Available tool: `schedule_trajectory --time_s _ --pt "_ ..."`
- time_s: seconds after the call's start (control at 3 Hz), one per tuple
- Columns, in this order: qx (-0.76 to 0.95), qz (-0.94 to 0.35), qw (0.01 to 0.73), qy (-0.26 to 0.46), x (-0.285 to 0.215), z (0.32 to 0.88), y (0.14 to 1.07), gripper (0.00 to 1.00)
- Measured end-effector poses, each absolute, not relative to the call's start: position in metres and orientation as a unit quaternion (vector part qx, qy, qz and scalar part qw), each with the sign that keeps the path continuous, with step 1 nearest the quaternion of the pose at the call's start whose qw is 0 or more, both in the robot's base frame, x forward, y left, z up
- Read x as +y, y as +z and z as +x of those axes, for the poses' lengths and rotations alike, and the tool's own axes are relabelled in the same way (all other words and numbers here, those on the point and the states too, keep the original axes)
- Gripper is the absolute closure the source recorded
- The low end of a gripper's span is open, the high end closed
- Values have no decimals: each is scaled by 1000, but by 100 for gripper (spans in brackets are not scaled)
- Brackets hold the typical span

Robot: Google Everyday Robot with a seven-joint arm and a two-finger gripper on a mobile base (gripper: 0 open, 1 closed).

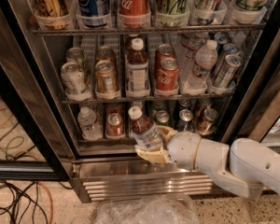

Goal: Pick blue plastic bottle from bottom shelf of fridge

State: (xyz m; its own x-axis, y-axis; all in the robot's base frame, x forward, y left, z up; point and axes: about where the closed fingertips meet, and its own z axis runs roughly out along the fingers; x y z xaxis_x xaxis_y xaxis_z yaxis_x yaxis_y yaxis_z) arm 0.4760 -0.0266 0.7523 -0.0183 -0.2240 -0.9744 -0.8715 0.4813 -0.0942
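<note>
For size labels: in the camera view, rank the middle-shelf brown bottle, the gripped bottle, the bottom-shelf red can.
Middle-shelf brown bottle
Blue plastic bottle in the gripper before the bottom shelf; close, and nearer, so unsure
Red can
</note>
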Motion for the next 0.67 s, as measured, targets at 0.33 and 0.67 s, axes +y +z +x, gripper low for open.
schedule_trajectory --time_s 0.33,0.67 --pt "631 -451 560 293 -18 458 779 100" --pt "630 -451 560 294 -18 457 779 100"
